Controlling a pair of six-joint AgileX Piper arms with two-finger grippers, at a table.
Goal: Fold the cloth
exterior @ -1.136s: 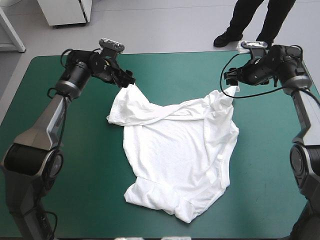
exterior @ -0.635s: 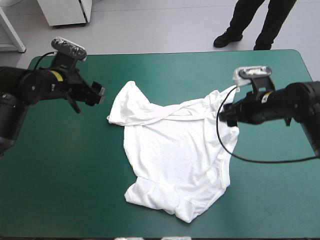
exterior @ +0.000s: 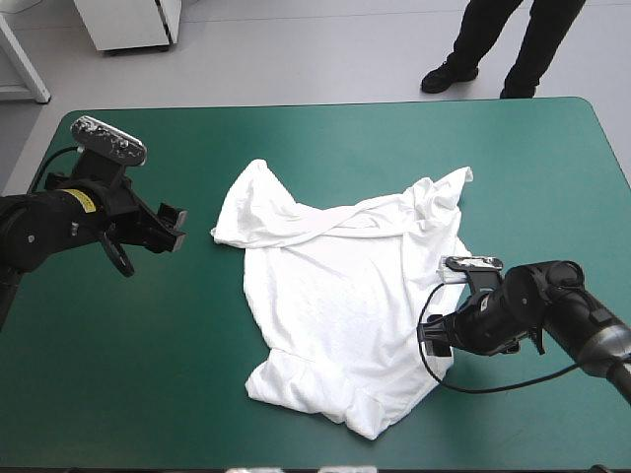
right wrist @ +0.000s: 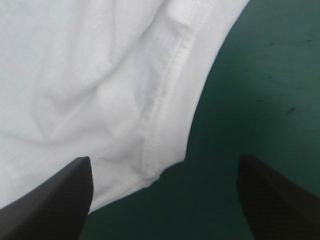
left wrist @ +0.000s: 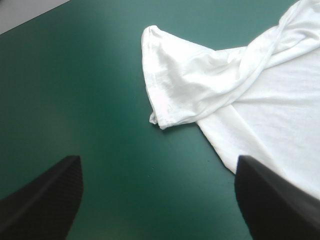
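— The pincers?
— Two, both spread wide and empty. The left gripper (left wrist: 159,200) is over the bare teal-green table cover (left wrist: 75,100), short of a sleeve. The right gripper (right wrist: 164,200) is at a stitched hem, which only its own wrist view shows.
— From above?
— One rumpled white short-sleeved T-shirt (exterior: 345,286), mid-table between them.

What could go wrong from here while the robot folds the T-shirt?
The right jaws stand open over the seamed edge of the T-shirt, partly over bare teal-green cover; closing may pinch only the rim and slip.
The left jaws are open, apart from the sleeve; a one-sided pull might drag the T-shirt.
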